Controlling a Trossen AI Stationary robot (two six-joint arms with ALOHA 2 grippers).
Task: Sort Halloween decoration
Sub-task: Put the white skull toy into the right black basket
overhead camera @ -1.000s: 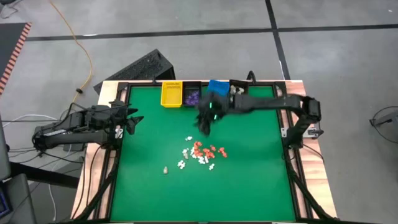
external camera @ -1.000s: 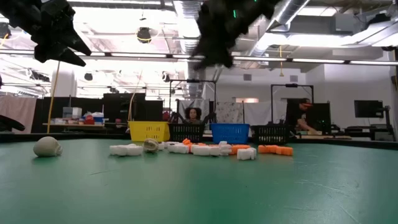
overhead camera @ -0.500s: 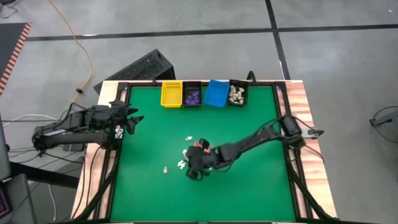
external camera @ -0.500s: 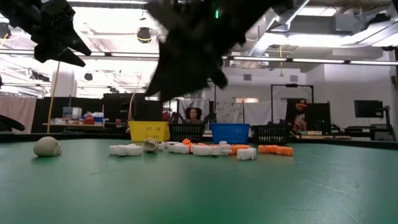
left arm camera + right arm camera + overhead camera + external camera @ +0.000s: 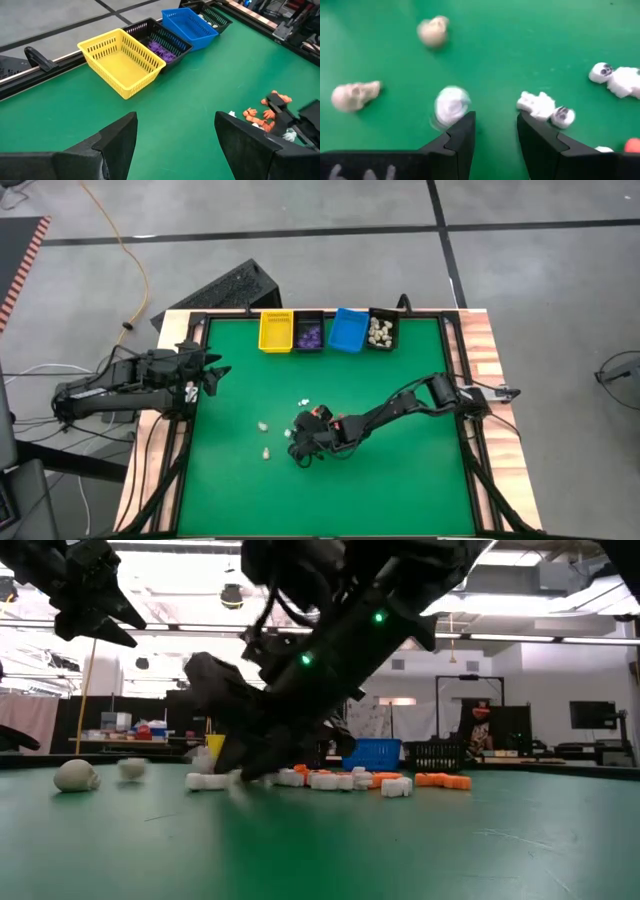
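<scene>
My right pincer (image 5: pixel 495 131) is low over the green counter (image 5: pixel 400 470), its fingers part-way open with nothing between them. Just beside one fingertip lies a white piece (image 5: pixel 451 105), and a small white skeleton (image 5: pixel 543 106) lies by the other. Farther off rest two cream skulls (image 5: pixel 355 95). The orange pieces (image 5: pixel 262 112) cluster mid-counter. My left pincer (image 5: pixel 175 137) waits part-way open at the counter's left edge.
</scene>
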